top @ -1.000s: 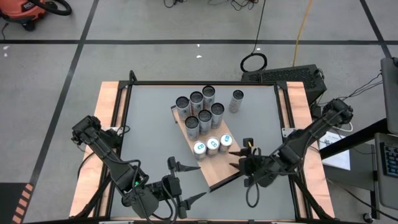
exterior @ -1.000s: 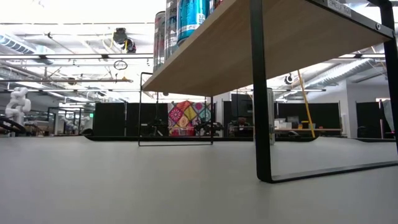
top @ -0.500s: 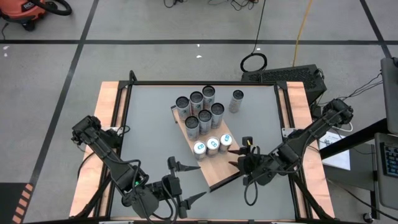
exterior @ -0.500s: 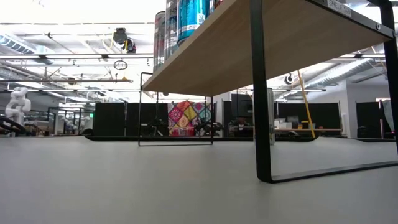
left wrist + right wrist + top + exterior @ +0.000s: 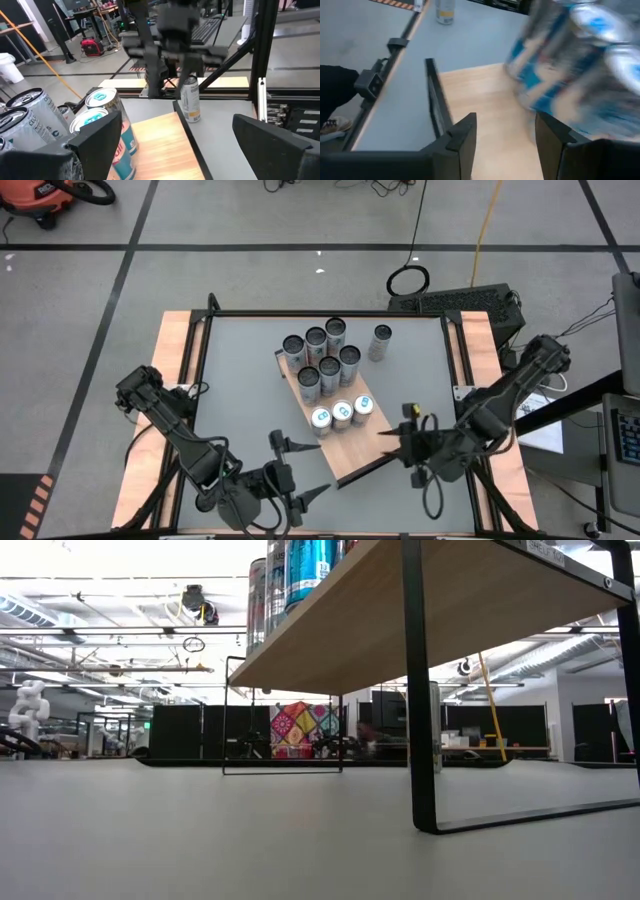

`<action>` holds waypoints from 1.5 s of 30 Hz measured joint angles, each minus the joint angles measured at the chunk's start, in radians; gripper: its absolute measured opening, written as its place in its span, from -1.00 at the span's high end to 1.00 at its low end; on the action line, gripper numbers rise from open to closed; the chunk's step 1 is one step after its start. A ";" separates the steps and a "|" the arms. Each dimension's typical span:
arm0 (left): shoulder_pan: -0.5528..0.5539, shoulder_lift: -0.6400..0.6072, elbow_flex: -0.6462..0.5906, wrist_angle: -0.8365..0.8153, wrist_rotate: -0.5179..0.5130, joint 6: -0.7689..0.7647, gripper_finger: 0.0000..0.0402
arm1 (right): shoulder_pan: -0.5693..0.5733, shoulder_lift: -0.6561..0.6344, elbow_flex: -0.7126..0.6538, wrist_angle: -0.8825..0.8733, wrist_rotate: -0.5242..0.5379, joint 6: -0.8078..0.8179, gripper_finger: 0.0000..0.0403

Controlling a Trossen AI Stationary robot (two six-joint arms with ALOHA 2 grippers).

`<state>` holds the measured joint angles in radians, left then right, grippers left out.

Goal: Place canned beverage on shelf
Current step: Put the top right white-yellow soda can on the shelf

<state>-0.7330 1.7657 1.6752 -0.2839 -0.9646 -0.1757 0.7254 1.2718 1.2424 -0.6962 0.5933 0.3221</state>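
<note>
The grey rectangular tabletop [image 5: 240, 390] with its pale wooden side rails is the biggest thing under me. On it, set diagonally, stands the long light-brown wood-grain shelf [image 5: 345, 450] with dark edges, raised on thin black metal legs [image 5: 418, 700].

At the shelf's far end sit six tall silver-sided cans with dark tops [image 5: 322, 352], packed closely in two rows. Toward the middle of the board, three white-and-teal cans [image 5: 341, 413] stand upright in a row across it, touching one another. The near end of the board is bare wood. One more silver can [image 5: 380, 342] stands upright on the tabletop, off the shelf, near the far right corner.

My right gripper [image 5: 392, 442] hovers just beside the shelf's right edge, near the three teal cans; its fingers [image 5: 461, 140] stand partly apart with only bare board between them, holding nothing. My left gripper [image 5: 300, 472] waits near the front of the table, just left of the shelf's near end, its fingers [image 5: 100, 137] spread wide and empty.
</note>
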 joint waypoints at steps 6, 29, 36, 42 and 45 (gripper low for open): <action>0.000 0.000 0.000 -0.035 -0.028 0.006 -0.89 | -0.010 -0.018 0.124 -0.290 0.010 0.064 0.34; 0.057 0.000 0.000 -0.067 -0.035 -0.023 -0.89 | -0.428 -0.308 -0.014 -0.260 -0.040 -0.311 0.57; 0.055 0.000 0.000 -0.066 -0.035 -0.029 -0.89 | -0.664 -0.400 -0.186 -0.022 -0.257 -0.472 0.58; 0.057 0.000 0.000 -0.066 -0.035 -0.028 -0.89 | -0.861 -0.395 -0.271 0.050 -0.447 -0.551 0.58; 0.058 0.000 0.000 -0.070 -0.035 -0.027 -0.89 | -0.944 -0.395 -0.298 0.096 -0.499 -0.587 0.58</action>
<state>-0.6750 1.7657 1.6752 -0.3538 -0.9997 -0.2028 -0.2189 0.8769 0.9449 -0.6001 0.0943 -0.2653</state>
